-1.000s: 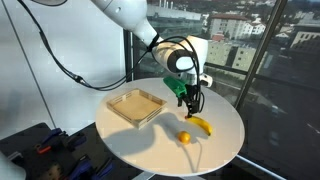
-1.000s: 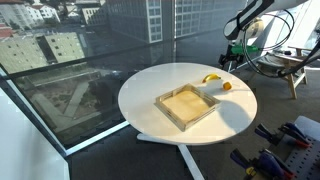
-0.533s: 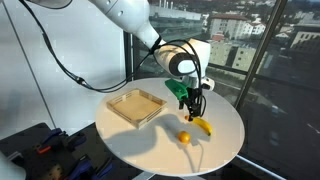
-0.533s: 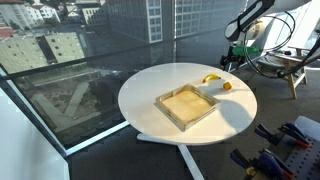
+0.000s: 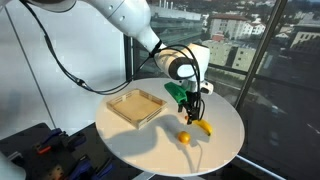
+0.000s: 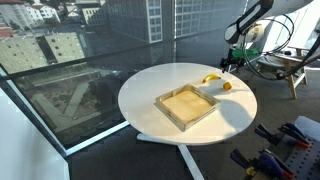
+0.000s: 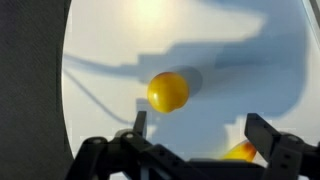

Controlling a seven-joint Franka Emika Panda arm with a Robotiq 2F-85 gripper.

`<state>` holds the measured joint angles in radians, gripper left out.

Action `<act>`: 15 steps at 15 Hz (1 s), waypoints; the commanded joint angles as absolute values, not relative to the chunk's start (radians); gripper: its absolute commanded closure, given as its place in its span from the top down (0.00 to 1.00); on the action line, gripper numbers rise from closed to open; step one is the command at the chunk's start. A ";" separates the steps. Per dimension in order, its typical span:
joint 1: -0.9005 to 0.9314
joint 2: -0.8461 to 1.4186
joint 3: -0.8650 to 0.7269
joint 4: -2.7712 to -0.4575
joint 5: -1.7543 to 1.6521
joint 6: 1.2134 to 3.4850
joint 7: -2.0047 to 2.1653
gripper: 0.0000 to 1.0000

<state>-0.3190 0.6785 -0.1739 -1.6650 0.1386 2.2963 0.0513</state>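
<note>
The tool hangs over the round white desk. Its two fingers stand apart and nothing is between them. In the wrist view the bare desk surface shows in the gap between the fingers.

The banana lies on the desk just below the tool, near the desk edge on the window side. The orange sits on the desk near the banana, apart from it. In the wrist view the orange is in the middle, ahead of the fingertips. Only a small part of the banana shows there, at the lower edge, partly covered by one finger. The shadow of the arm falls across the desk around the orange.

In an exterior view the tool is above the far side of the desk, with the banana and the orange close under it.

The shallow wooden tray lies flat on the desk, well apart from both fruits. It also shows at the desk's middle in an exterior view. A black cable hangs from the arm, beside the desk.
</note>
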 commanded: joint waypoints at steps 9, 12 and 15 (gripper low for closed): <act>-0.322 0.747 -0.179 -1.640 0.137 2.350 0.058 1.00; -0.321 0.750 -0.179 -1.641 0.137 2.350 0.058 1.00; -0.321 0.750 -0.179 -1.641 0.137 2.350 0.058 1.00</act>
